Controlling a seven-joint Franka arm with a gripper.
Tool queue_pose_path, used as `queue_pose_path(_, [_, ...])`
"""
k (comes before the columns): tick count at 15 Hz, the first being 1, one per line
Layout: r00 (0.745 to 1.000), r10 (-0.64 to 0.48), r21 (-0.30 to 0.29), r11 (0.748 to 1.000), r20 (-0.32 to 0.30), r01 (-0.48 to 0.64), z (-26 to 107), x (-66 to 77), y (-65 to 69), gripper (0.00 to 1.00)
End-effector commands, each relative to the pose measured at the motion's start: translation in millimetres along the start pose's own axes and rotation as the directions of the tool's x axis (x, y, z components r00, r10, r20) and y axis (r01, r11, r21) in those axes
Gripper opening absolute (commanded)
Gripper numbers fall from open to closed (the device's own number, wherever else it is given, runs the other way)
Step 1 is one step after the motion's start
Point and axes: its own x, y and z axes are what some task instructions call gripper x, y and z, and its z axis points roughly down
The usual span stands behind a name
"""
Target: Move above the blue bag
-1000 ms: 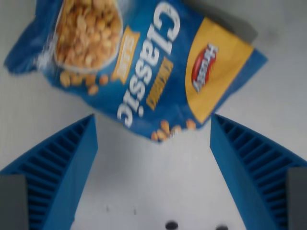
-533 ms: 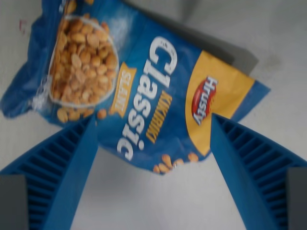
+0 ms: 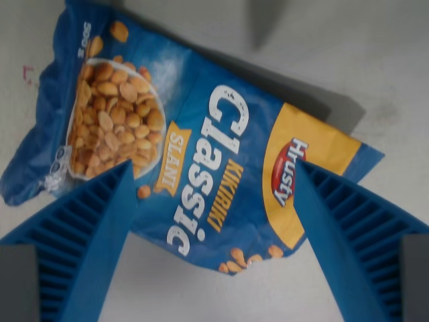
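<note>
In the wrist view, we look straight down past our claw [image 3: 213,221], whose two ribbed blue fingers [image 3: 80,248] rise from the lower corners with a wide gap between them. It is released and grips nothing.

The blue bag [image 3: 194,154] of peanuts lies flat on the pale surface [image 3: 375,67]. Its long axis runs on a diagonal, from the view's upper left, where the printed bowl of nuts sits, down to the view's right, where the yellow brand panel ends. The bag's lower part falls between the two fingers, and both fingertips cover part of it in the picture. Most of the bag lies toward the top of the view and somewhat to the view's left of the gap.

We judge that we are nearly above the bag, but not centred: its middle lies ahead of the claw, toward the view's top. The remaining move calls for a short shift that way.
</note>
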Motion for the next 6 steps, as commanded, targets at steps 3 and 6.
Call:
queue_pose_path(3, [0.999,0.034,0.002,0.999,0.005,-0.034,2.9,9.6,-2.9,1.00])
queue_pose_path(6, [1.000,0.029,0.003,1.000,0.008,-0.029,3.1,10.3,-2.9,1.00])
